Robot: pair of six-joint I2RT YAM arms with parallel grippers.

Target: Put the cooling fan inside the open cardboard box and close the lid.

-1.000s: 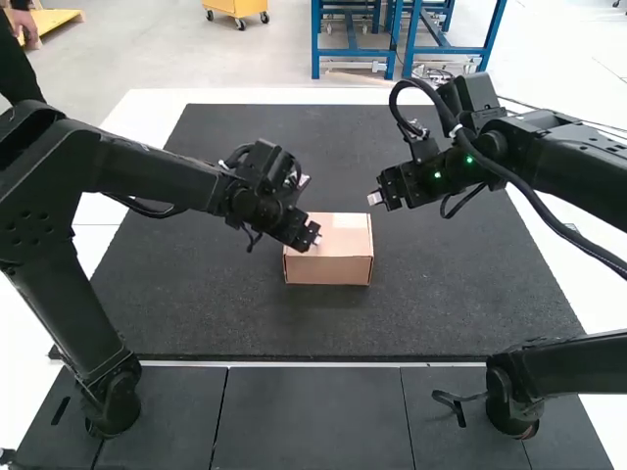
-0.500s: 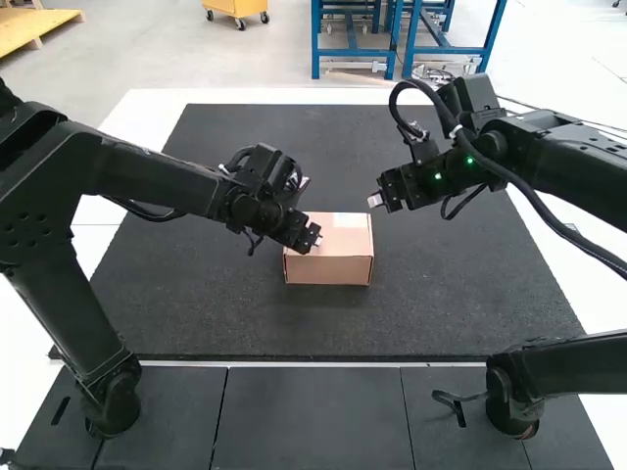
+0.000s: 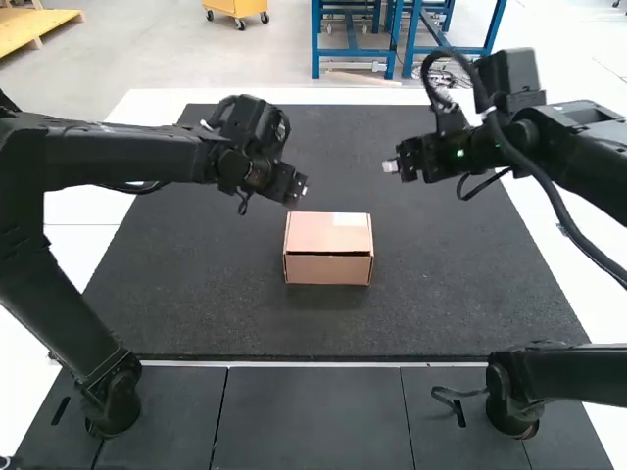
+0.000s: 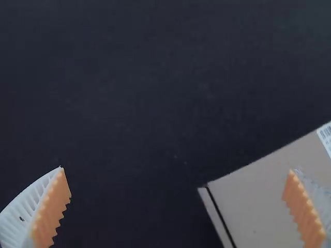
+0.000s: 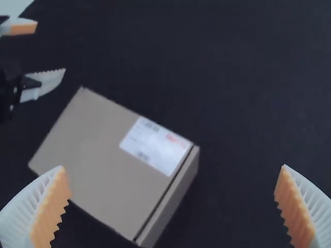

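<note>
- The left gripper [image 3: 297,186] has lifted off the box [image 3: 328,250]. A second ago it sat at the box's upper left corner, and now it hangs above and to the left of it, not touching.
- The right gripper [image 3: 390,166] has also pulled back, up and toward the right of the frame, and is farther from the box than before.
- The box itself has not shifted and sits where it did a second ago.
- Left jaws are spread wide with nothing between them. In the left wrist view one finger shows over the box top and the other over bare mat.
- Right jaws are also spread wide and empty. In the right wrist view the box lies between and beyond its two fingers.
- A black mat [image 3: 176,284] covers a white table [image 3: 147,103], with dark panels [image 3: 313,411] along the bottom edge of the frame.
- The box stands near the middle of the mat. It is plain brown cardboard, its lid is down flat, and a white label [image 5: 155,147] is stuck on top near one corner.
</note>
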